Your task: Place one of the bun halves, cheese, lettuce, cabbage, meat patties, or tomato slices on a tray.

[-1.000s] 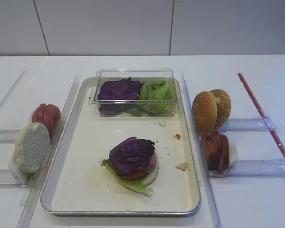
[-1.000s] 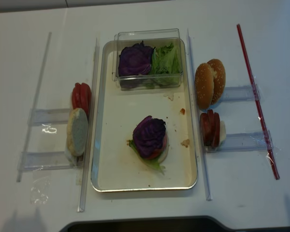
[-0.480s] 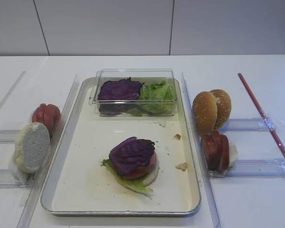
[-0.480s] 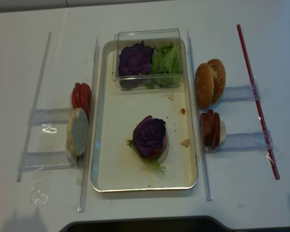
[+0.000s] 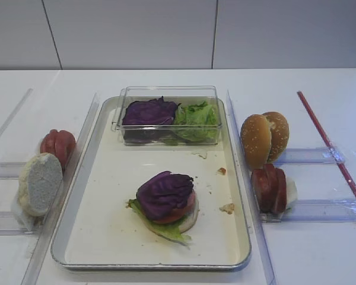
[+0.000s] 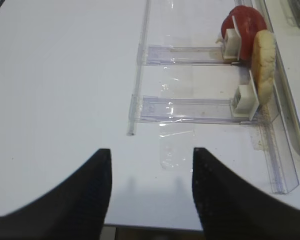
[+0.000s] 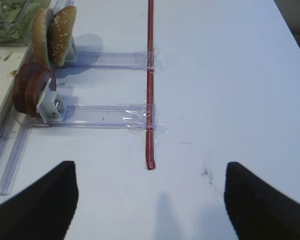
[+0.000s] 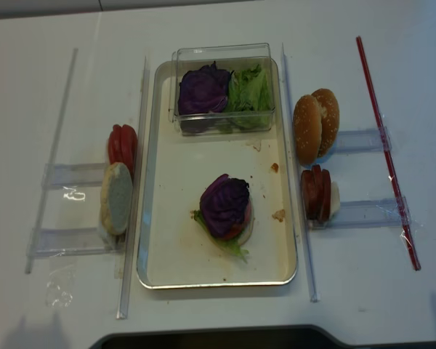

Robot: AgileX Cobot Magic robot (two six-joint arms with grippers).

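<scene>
A: Tray (image 5: pixel 107 237), silver rim, cream surface, table centre?
B: Holds a stack: frilly lettuce (image 5: pixel 160 225), tomato, wavy purple cabbage (image 5: pixel 164 195) topmost. Clear plastic box (image 5: pixel 166 90) of leaves sits at its far edge.

A: Surroundings?
B: Clear racks (image 5: pixel 320 209) flank both long sides, carrying sesame bun halves (image 5: pixel 264 138), dark meat patties (image 5: pixel 270 189), tomato slices (image 5: pixel 58 146). Red rod (image 5: pixel 327 142) lies beyond them on the right.

A: Grippers?
B: Left gripper (image 6: pixel 151 192) jaws apart, holding nothing; right gripper (image 7: pixel 151 197) jaws wide, holding nothing. Both hover over bare table.

surface: white table (image 5: pixel 320 255) | on it: tray (image 5: pixel 101 237); clear racks (image 5: pixel 320 209); red stick (image 5: pixel 329 145)
</scene>
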